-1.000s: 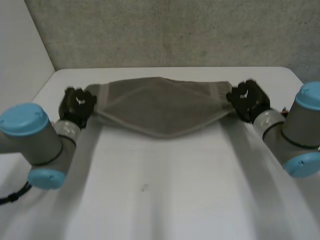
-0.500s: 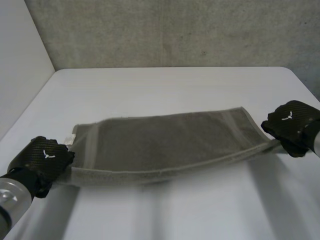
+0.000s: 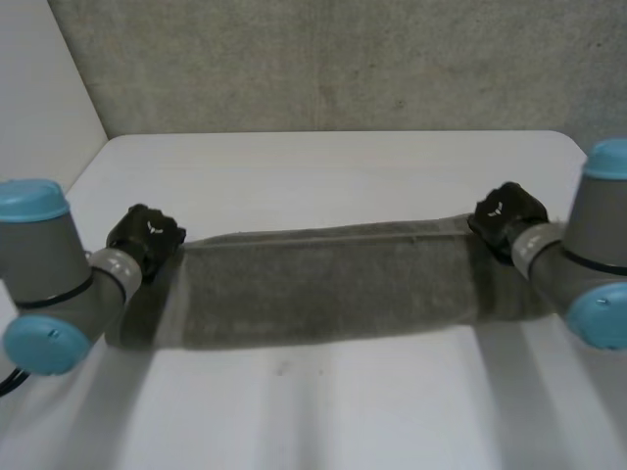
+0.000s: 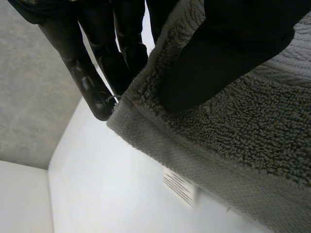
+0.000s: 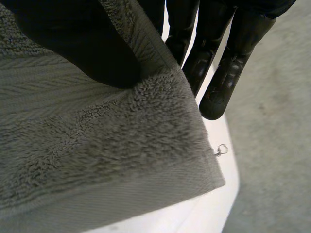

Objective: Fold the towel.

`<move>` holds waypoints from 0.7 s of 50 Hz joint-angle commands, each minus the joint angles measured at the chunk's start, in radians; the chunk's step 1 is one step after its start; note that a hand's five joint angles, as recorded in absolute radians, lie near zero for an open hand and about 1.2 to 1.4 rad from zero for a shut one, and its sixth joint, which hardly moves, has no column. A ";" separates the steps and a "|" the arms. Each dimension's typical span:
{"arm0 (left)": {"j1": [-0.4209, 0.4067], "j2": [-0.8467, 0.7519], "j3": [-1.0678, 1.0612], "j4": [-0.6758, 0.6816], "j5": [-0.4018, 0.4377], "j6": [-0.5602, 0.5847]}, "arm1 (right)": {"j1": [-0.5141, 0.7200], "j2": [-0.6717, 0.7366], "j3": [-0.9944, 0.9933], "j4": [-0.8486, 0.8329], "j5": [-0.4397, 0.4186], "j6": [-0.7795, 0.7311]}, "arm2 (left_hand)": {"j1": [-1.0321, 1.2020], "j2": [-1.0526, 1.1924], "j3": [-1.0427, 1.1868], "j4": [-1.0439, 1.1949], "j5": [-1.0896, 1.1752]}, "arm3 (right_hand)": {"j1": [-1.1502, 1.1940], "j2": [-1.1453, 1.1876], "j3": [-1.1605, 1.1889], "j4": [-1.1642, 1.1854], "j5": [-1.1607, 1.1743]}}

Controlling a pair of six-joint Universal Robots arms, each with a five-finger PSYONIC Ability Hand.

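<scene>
left hand (image 3: pixel 145 235) and right hand (image 3: pixel 506 211), fingers (image 4: pixel 92 87) still pinching towel (image 3: pixel 323 284) corners, are laying it doubled onto the worktop (image 3: pixel 323 166).

The towel (image 3: pixel 323 289) is grey-brown with a smoother border band, the table (image 3: pixel 323 171) white, left hand (image 3: pixel 145 235) and right hand (image 3: pixel 506 211) black.

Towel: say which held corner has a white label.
The corner in the left hand: a white striped label sticks out beneath the towel. The right hand holds a corner trailing a loose thread.
</scene>
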 commanded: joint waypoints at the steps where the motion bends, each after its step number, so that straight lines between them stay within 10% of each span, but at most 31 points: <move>1: -0.008 -0.220 0.245 0.047 -0.050 -0.001 | 0.033 0.242 -0.207 -0.254 0.008 -0.014 | 0.197 0.179 0.180 0.179 0.178 | 0.447 0.223 0.212 0.202 0.197; 11: -0.029 -0.264 0.320 0.093 -0.064 -0.001 | 0.034 0.412 -0.376 -0.321 -0.002 -0.010 | 0.197 0.179 0.180 0.179 0.178 | 0.369 0.145 0.134 0.124 0.119; 13: -0.031 -0.264 0.320 0.108 -0.067 -0.001 | 0.034 0.417 -0.385 -0.322 -0.016 -0.003 | 0.180 0.162 0.163 0.161 0.161 | -0.016 -0.240 -0.251 -0.261 -0.266; 15: -0.034 -0.260 0.319 0.117 -0.075 -0.001 | 0.034 0.414 -0.388 -0.340 -0.036 0.001 | -0.494 -0.511 -0.510 -0.512 -0.513 | -0.775 -0.999 -1.009 -1.020 -1.025; 18: -0.038 -0.254 0.308 0.120 -0.099 -0.001 | 0.034 0.391 -0.374 -0.354 -0.033 0.019 | -0.985 -1.002 -1.001 -1.003 -1.004 | -0.775 -0.999 -1.009 -1.020 -1.025; 35: -0.044 0.008 0.084 0.142 -0.145 -0.021 | -0.006 0.018 -0.116 -0.121 -0.044 0.409 | -0.994 -1.012 -1.011 -1.013 -1.014 | -0.775 -0.999 -1.009 -1.020 -1.025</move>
